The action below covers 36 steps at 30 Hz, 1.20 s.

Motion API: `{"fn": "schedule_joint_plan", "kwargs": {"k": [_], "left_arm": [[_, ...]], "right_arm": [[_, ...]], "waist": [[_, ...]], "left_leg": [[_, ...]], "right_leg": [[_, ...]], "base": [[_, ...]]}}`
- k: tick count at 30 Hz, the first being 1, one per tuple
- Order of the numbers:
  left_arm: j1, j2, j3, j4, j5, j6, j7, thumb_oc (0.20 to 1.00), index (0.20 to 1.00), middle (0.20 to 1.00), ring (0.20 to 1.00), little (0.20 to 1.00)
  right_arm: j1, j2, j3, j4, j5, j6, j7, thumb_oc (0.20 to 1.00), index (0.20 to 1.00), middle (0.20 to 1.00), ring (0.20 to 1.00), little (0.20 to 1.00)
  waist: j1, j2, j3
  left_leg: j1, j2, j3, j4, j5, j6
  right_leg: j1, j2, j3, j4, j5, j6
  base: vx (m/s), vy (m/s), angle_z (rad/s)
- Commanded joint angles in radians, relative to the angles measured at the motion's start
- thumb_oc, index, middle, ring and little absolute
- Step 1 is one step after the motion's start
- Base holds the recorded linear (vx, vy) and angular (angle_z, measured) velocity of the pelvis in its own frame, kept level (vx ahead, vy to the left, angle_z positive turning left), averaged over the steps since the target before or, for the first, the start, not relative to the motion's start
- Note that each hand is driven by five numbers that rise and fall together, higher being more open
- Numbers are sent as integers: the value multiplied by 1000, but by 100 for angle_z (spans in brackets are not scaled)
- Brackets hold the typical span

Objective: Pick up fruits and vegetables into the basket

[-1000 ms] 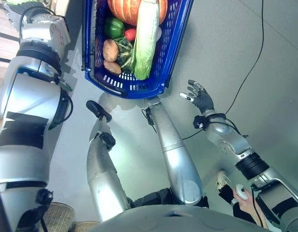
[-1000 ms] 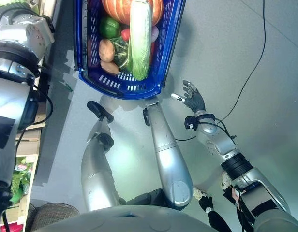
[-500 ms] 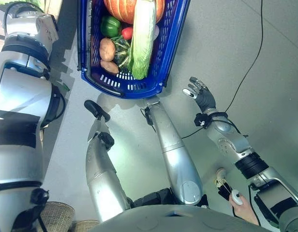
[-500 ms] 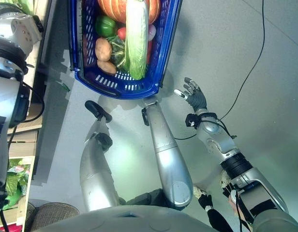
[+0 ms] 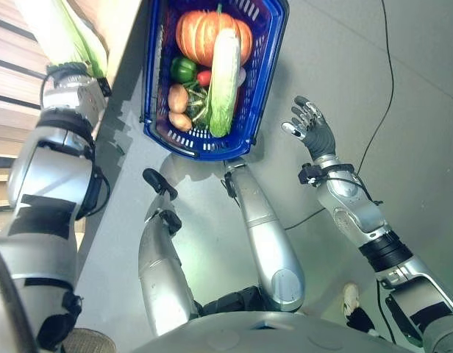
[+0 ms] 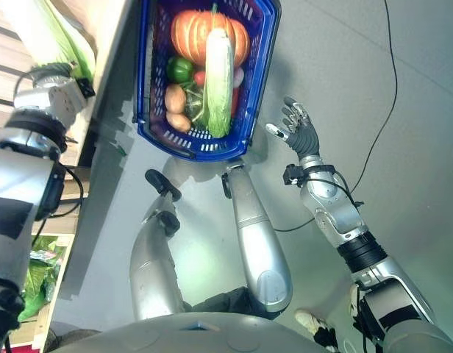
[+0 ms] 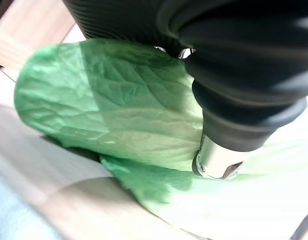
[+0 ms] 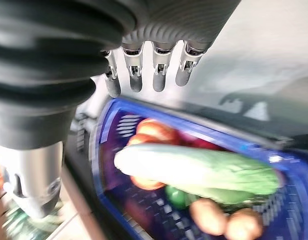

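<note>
Basket (image 5: pixel 273 59) on the floor (image 5: pixel 403 88) — pumpkin (image 5: pixel 201 33), cabbage (image 5: pixel 225 81), pepper (image 5: pixel 184 70) inside.

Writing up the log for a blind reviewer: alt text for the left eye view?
A blue basket on the grey floor holds a pumpkin, a long cabbage, a green pepper and potatoes. The right hand hangs open beside it.

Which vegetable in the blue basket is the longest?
The pale green cabbage, lying lengthwise across the pile in the blue basket. It stretches from the orange pumpkin almost to the basket's near end; the green pepper and the others are short and round.
</note>
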Motion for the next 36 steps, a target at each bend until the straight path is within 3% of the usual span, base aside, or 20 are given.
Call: {"fn": "schedule_joint_plan", "kwargs": {"k": [1, 6, 15, 18, 26, 36], "left_arm": [[92, 9, 67, -30, 60, -61, -6, 200, 200, 200, 200, 200], [182, 18, 113, -84, 130, -92, -12, 200, 200, 200, 200, 200], [413, 18, 190, -224, 213, -237, -97, 200, 200, 200, 200, 200], [461, 6, 200, -262, 227, -273, -102, 200, 200, 200, 200, 200], [621, -26, 180, -421, 300, -352, -169, 200, 200, 200, 200, 200], [768, -99, 167, -561, 280, -381, -302, 200, 200, 200, 200, 200]], "right_arm": [[70, -21, -55, -63, -56, -27, 1, 1000, 1000, 1000, 1000, 1000], [80, -50, -93, -113, -101, -19, 32, 1000, 1000, 1000, 1000, 1000], [52, -132, -165, -182, -167, -67, 124, 1000, 1000, 1000, 1000, 1000], [41, -140, -171, -196, -178, -65, 136, 1000, 1000, 1000, 1000, 1000], [-18, -96, -189, -228, 11, 50, 256, 1000, 1000, 1000, 1000, 1000], [-48, 8, -162, -239, 69, 124, 248, 1000, 1000, 1000, 1000, 1000]], "waist": [[9, -34, -22], [17, -21, -22], [52, 19, -40], [64, 25, -51], [132, 33, -116], [200, 35, -172]], "left_leg": [[34, 17, 1, 118, -127, -11], [131, 16, 7, 84, -116, -13], [305, -11, 9, 23, -112, -7], [317, -12, 19, 15, -90, 5], [408, -29, 9, 11, -119, 23], [501, -54, -19, -8, -141, 45]], "right_leg": [[72, 26, -24, 2, -85, 37], [156, 13, -26, -13, -98, 36], [335, -23, -29, -68, -111, 47], [357, -29, -36, -90, -83, 42], [525, -68, -72, -175, -63, 62], [682, -92, -105, -259, -40, 89]], "base": [[29, 134, 13], [27, 133, 7], [23, 132, 4], [6, 58, 14], [84, 21, 12], [103, -8, 15]]}}
